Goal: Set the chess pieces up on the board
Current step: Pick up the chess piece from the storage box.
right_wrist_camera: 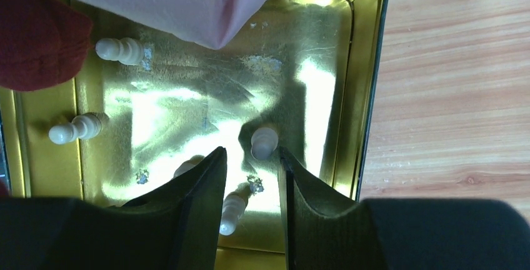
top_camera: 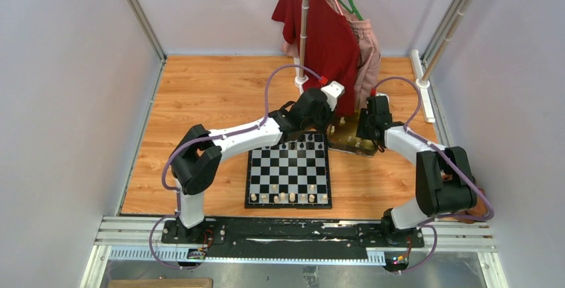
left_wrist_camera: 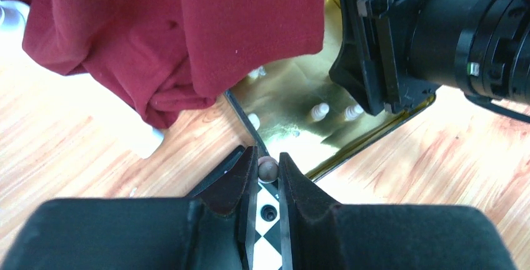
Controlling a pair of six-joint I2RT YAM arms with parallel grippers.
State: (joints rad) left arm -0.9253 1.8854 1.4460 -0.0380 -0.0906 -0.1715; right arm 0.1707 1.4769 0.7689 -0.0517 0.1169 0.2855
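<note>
Wooden worktop (top_camera: 200, 101) | board (top_camera: 288, 175) centred between arms | left tool (left_wrist_camera: 267, 157) pinching pale chess piece (left_wrist_camera: 267, 170) above board's far edge | right tool (right_wrist_camera: 251, 152) spread over cream chess pieces (right_wrist_camera: 75, 127) in gold tin (right_wrist_camera: 187, 82)

Overhead view, two wrist close-ups, tin (right_wrist_camera: 187, 95) shared

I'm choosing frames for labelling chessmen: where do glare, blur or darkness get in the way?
Right wrist: bright glare patches wash out the gold tin's floor, though the pale pieces stay readable. Left wrist: the left gripper is dark and soft close to the lens, while the pale piece it pinches is fairly sharp. Top external: even light, but the chessmen on the board are tiny.
</note>
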